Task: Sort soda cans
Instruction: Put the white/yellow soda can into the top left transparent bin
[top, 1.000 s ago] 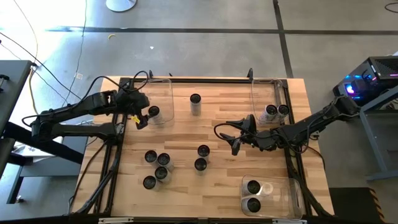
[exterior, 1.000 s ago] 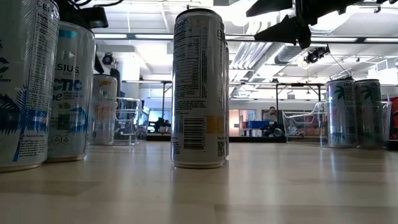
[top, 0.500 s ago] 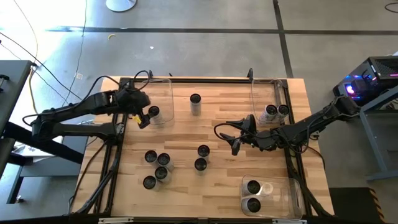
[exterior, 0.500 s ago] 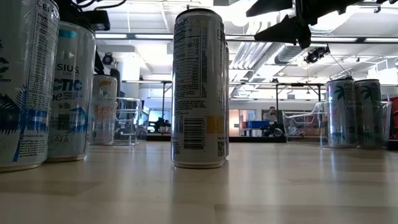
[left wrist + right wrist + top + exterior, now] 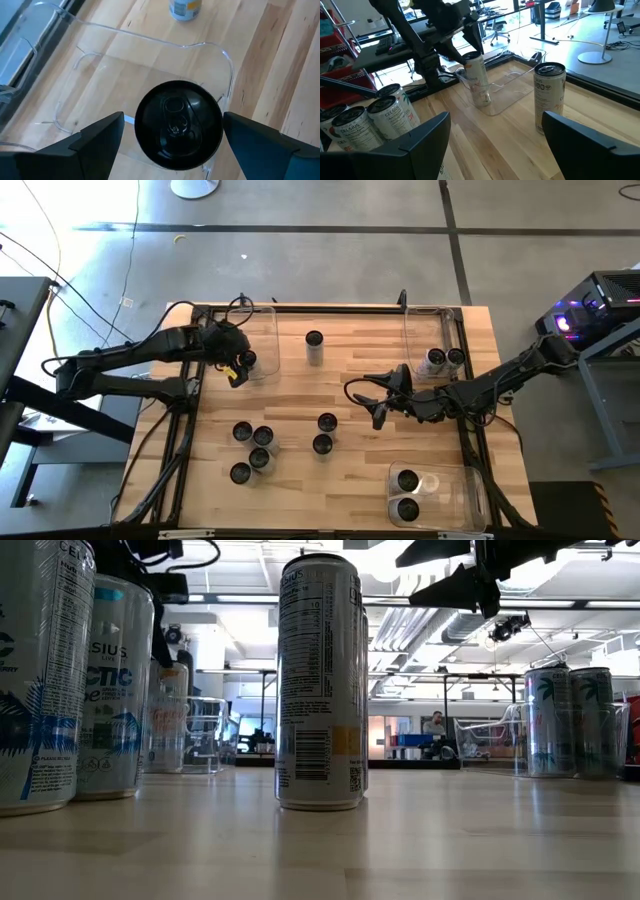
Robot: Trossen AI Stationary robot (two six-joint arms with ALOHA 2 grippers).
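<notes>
Left gripper (image 5: 172, 137) over soda can (image 5: 247, 360) standing in clear bin (image 5: 262, 320), far-left corner; fingers spread wide, can not gripped. Release looks done. Advice: lift straight up, avoid clipping bin wall. Right gripper (image 5: 378, 402) open, idle mid-table.

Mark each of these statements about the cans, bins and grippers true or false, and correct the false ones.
1. The left gripper hangs open over a can standing in a clear bin. True.
2. The right gripper grips a can. False: its fingers are open, holding nothing, above the table.
3. The near-right bin holds two cans. True.
4. The far-right bin holds no cans. False: two cans stand in it.
5. A lone can stands between the two far bins. True.
</notes>
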